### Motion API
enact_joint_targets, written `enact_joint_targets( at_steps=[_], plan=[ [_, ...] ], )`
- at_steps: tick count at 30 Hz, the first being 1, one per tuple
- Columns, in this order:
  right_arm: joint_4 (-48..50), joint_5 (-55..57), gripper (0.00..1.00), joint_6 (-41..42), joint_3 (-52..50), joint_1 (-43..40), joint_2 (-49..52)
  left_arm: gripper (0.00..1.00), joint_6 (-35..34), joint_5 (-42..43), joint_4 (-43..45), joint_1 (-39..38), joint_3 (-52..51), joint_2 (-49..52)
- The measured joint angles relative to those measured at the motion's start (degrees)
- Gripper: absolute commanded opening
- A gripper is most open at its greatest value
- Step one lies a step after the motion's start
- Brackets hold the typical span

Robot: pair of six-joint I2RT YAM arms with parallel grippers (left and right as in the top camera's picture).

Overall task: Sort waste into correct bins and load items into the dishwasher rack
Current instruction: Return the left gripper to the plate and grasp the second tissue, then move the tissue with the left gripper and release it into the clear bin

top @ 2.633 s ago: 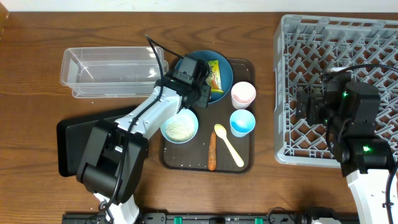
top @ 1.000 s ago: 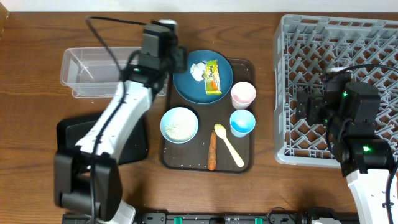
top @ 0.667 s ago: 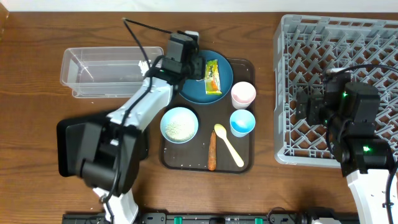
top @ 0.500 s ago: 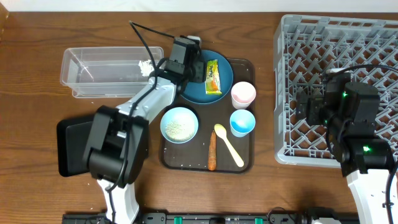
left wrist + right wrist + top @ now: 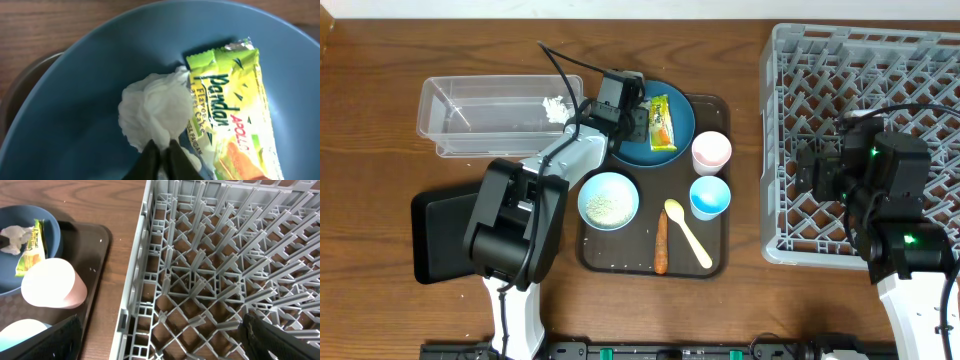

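My left gripper (image 5: 162,146) is shut on a crumpled white tissue (image 5: 152,112) that lies on the dark blue plate (image 5: 75,100), right beside the yellow-green snack wrapper (image 5: 230,105). Seen from overhead, that gripper (image 5: 638,118) sits over the plate (image 5: 685,125) left of the wrapper (image 5: 663,122) and hides the tissue. A tissue bit (image 5: 556,105) lies in the clear tub (image 5: 490,115). My right gripper (image 5: 165,340) stands wide open over the grey dishwasher rack (image 5: 225,255), holding nothing.
The brown serving tray (image 5: 710,265) carries a light blue bowl of rice (image 5: 609,200), a pink cup (image 5: 711,152), a light blue cup (image 5: 710,197), a pale yellow spoon (image 5: 687,233) and an orange carrot (image 5: 661,243). The black tray (image 5: 440,235) lies at front left.
My left arm swung from the clear tub back over the plate, lowered, and its jaws closed on the tissue. The right arm has not moved.
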Motion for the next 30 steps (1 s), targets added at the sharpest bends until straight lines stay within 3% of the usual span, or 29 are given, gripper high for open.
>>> enact_joint_targets(
  at_steps=[9,21,29,30],
  plan=[
    [-0.3,0.0,0.99,0.0,0.0,0.0,0.0,0.06,0.1,-0.2,-0.3,0.0,-0.1,-1.3],
    [-0.5,0.0,0.99,0.0,0.0,0.0,0.0,0.06,4.0,-9.0,-7.7,2.1,-0.2,-21.9],
    [-0.5,0.0,0.99,0.0,0.0,0.0,0.0,0.06,4.0,-13.9,-13.8,10.1,-0.4,-19.7],
    [-0.5,0.0,0.99,0.0,0.0,0.0,0.0,0.12,3.6,-14.1,-13.9,11.0,-0.5,-19.3]
  ],
)
